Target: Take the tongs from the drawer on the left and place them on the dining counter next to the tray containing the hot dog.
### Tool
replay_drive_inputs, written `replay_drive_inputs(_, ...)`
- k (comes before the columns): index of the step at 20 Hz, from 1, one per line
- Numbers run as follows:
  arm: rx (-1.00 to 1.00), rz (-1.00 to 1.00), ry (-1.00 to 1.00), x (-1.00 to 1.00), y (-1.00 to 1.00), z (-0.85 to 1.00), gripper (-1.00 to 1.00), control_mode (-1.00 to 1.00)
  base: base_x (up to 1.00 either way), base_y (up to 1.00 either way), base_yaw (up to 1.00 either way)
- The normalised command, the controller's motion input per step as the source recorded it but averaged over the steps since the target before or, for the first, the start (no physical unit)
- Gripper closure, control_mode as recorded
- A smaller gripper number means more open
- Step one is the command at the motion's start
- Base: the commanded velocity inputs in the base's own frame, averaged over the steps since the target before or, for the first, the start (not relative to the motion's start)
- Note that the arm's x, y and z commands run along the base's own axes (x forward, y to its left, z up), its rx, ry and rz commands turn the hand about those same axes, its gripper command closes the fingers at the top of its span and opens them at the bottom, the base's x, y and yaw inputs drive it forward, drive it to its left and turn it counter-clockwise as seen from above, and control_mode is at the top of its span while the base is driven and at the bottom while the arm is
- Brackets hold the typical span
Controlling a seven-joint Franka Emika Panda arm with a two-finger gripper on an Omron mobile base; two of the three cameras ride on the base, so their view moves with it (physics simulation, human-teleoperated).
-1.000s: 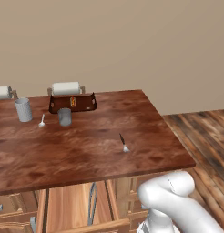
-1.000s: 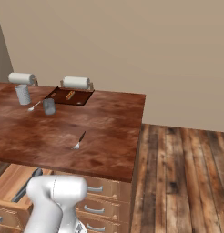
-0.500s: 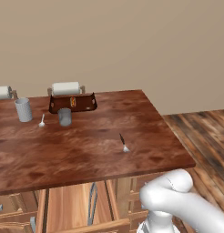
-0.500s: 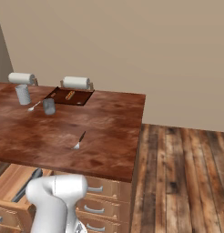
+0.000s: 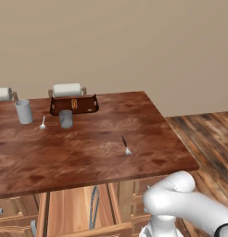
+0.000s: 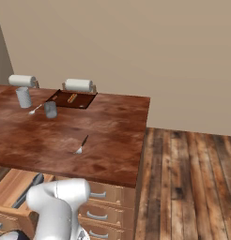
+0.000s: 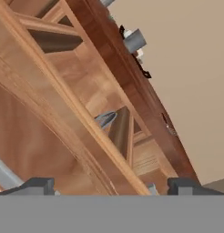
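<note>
Nothing's been moved lately: gripper (image 7: 109, 184) spread wide, empty, tongs (image 5: 93, 207) left in drawer (image 5: 65, 217) near the centre of the hand view.

The dining counter (image 5: 88, 152) is glossy reddish-brown wood with strong grain. The tray (image 5: 90, 105) looks dark and matt — the tongs (image 5: 93, 206), grey metal with a dull sheen, lie in the drawer (image 5: 65, 215) of paler, smooth plain wood. The fork (image 5: 126, 146) tip is shiny silver; the floor (image 6: 188, 183) is rougher planked wood.
</note>
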Motion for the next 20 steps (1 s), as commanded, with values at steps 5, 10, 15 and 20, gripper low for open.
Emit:
replay_drive_inputs(5,0.01,0.0,0.21,0.0,0.0,0.33,-1.0,-1.0,0.0,0.0,0.0)
replay_drive_inputs(10,0.03,0.0,0.22,0.0,-0.02,0.16,-1.0,-1.0,0.0,0.0,0.0)
replay_drive_inputs(15,0.0,0.03,0.19,0.04,-0.05,0.0,-1.0,-1.0,0.0,0.0,0.0)
replay_drive_inputs(20,0.0,0.07,0.22,0.2,-0.05,0.0,-1.0,-1.0,0.0,0.0,0.0)
